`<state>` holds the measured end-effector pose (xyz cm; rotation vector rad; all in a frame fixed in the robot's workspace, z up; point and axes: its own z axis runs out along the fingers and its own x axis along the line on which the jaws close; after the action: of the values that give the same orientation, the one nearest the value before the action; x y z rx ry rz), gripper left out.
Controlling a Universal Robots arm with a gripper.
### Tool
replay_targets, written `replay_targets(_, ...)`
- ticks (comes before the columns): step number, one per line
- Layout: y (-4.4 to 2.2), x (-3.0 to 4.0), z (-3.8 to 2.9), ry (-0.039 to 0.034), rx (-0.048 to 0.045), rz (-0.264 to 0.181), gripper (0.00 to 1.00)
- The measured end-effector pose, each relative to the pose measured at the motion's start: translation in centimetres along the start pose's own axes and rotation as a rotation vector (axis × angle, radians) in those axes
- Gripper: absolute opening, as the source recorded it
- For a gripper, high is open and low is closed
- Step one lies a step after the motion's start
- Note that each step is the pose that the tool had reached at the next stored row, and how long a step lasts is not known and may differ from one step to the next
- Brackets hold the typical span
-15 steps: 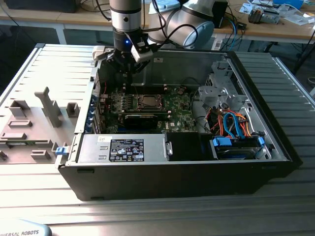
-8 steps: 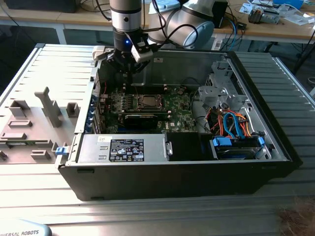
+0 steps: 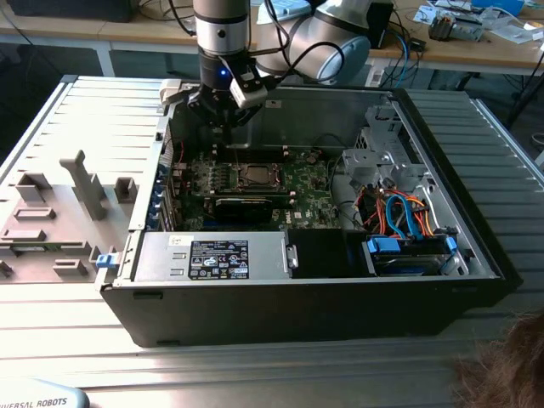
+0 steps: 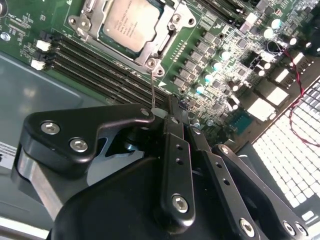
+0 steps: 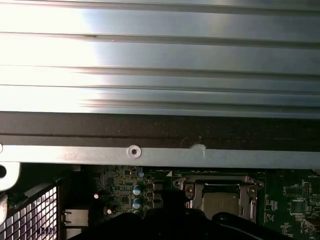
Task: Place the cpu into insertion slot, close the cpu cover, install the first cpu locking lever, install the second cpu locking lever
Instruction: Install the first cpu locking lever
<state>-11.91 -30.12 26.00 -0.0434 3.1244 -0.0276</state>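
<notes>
Above motherboard | tool clenched, empty | cpu seated, cover shut | graphics card beside socket

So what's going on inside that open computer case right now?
The arm's black gripper hangs over the back of the green motherboard inside the open black computer case. The small square cpu with its dull silvery top already sits in the socket, framed by the thin silvery metal cpu cover. In the second wrist view the gripper is beside the socket, next to a thin wire locking lever that stands up from the socket's corner.
</notes>
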Motion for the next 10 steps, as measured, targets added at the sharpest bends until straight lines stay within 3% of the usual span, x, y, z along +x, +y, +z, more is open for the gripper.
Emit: replay_targets(10,-0.03,-1.22,0.02,0.0000,0.0000,0.000,0.11)
